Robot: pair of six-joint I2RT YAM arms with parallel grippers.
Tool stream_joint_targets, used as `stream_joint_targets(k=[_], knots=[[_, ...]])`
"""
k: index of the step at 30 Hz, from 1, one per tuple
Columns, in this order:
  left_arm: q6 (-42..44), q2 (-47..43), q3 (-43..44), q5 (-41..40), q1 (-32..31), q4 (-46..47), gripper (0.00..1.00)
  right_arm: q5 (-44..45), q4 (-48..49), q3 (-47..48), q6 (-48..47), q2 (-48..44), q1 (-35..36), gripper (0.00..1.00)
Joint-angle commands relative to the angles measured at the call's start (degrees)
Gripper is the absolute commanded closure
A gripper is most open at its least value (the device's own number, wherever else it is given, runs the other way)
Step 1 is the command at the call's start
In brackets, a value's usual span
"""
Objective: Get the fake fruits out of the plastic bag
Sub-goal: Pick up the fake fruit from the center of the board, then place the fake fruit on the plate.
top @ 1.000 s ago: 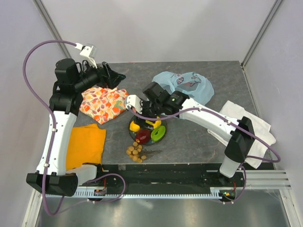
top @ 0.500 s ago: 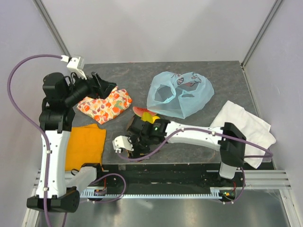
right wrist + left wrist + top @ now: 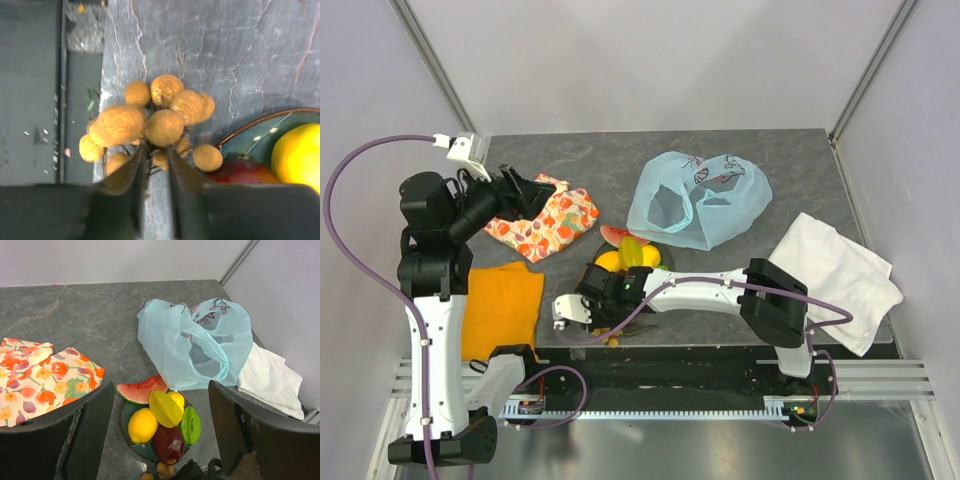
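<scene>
**Right wrist view.** Your right claw [image 3: 155, 150] is closed to a narrow slit. Its two fingers [image 3: 131, 175] pinch the stem of the brownish grape bunch [image 3: 160, 125], and the berries fan out beyond the fingertips. The bunch sits at the near edge of the grey worktop [image 3: 210, 45], just beside the rim of the dark round plate [image 3: 250, 137]. Whether it is lifted clear of the surface cannot be told.

**Left wrist view.** Your left claw [image 3: 161, 387] stands wide open above the worktop, gripping nothing and touching nothing. Between its fingers you see the plate, with the other fake fruits packed against one another:
- a watermelon slice [image 3: 140, 390] at the far rim;
- a lemon [image 3: 142, 425];
- a ridged yellow fruit [image 3: 165, 407] lying across a second lemon [image 3: 177, 397];
- a green piece [image 3: 190, 424];
- a dark red fruit [image 3: 168, 442] at the near side.

The plastic bag [image 3: 190, 345], light blue and translucent, lies slumped on the worktop just beyond the plate with its mouth gaping. A white cloth [image 3: 270, 380] lies to the right of the bag. A floral cloth [image 3: 45, 380] lies left of the plate.
</scene>
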Motion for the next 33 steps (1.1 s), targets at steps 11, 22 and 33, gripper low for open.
stream_joint_targets(k=[11, 22, 33], knots=[[-2.3, 4.3, 2.1, 3.0, 0.8, 5.0, 0.18, -6.1, -16.6, 19.4, 3.5, -9.5, 0.4, 1.00], [-2.9, 9.4, 5.8, 4.3, 0.8, 6.5, 0.18, -2.5, -14.9, 21.4, 4.5, -15.4, -12.9, 1.00], [-2.9, 11.1, 6.2, 4.2, 2.4, 7.3, 0.18, -5.7, -13.0, 24.3, 5.2, -8.3, -17.7, 1.00]])
